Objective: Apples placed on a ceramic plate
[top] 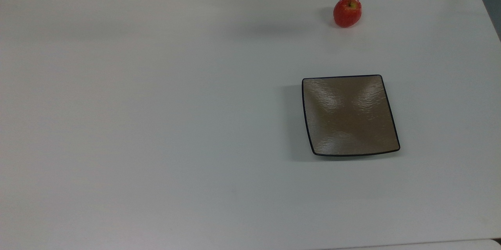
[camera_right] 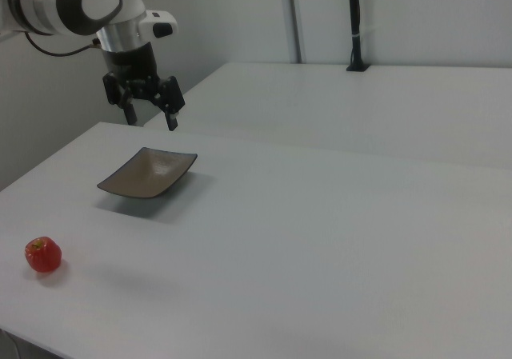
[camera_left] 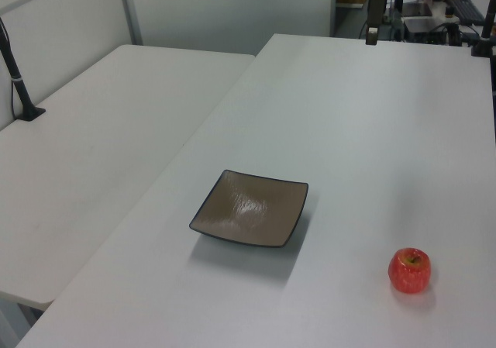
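1. No brand, label or readable writing shows on anything in the 3 views.
2. The surface is a plain white table (top: 156, 125), matte and smooth. A second white table (camera_left: 93, 154) butts against it on the left view's left, and pale partition walls stand behind that one.
3. The ceramic plate (top: 349, 115), taken as the landmark, lies flat on the first table. It is square, glossy brown-taupe, with a thin dark rim, slightly raised corners and a rippled face that catches the light. Nothing lies on it.
4. The apple (top: 347, 11) sits on the bare table, well apart from the plate, toward the top view's upper edge and roughly in line with the plate's middle. It is small and red, with a yellow-green patch around a short stem that points up. In the left view it rests to the right of the plate and nearer the camera (camera_left: 409, 270); in the right view it sits to the left of the plate and nearer the camera (camera_right: 43, 254).
5. The gripper (camera_right: 149, 120) hangs in the air beyond the plate's far edge in the right view, touching nothing. Its 2 dark fingers (camera_right: 170, 121) point down with a wide gap between them, and they hold nothing.
6. Beyond the plate, a black clamp post (camera_right: 355, 23) rises from the second table's far edge in the right view, and cluttered desks stand past the table's end in the left view.
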`<act>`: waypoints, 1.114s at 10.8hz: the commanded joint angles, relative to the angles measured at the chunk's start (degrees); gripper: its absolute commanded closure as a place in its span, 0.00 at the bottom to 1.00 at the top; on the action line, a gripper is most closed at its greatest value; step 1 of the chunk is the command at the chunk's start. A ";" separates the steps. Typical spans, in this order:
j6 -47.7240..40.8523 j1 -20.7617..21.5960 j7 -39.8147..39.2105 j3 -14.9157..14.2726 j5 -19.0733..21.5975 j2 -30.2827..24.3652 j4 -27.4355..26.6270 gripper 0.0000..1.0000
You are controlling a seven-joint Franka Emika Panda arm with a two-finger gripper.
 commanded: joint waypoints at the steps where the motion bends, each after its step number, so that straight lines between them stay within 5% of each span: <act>1: -0.82 1.05 0.74 -1.13 -0.02 0.21 0.69 0.00; 12: 0.33 0.70 0.83 -1.13 0.07 0.20 0.61 0.00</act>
